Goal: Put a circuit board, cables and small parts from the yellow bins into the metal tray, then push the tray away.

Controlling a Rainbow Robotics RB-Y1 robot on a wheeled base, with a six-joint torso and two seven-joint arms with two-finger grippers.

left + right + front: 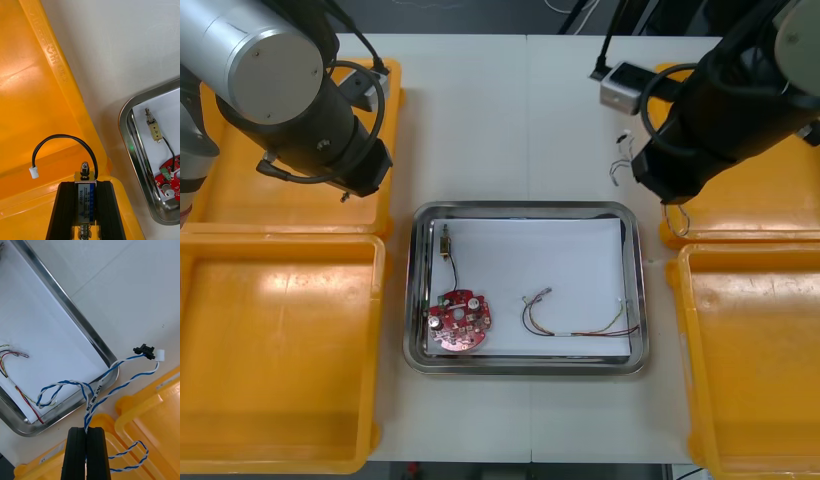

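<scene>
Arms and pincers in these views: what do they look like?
Left arm: silver cylinder with a round end cap, then a black wrist looped with black cable. Right arm: black, black cable loops, a small grey box beside it. Left pincer and right pincer: flat, square-tipped black fingers.

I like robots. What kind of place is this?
Probably an electronics bench: yellow bins flank a metal tray holding a red circuit board; the right tool grips a blue and white cable.
</scene>
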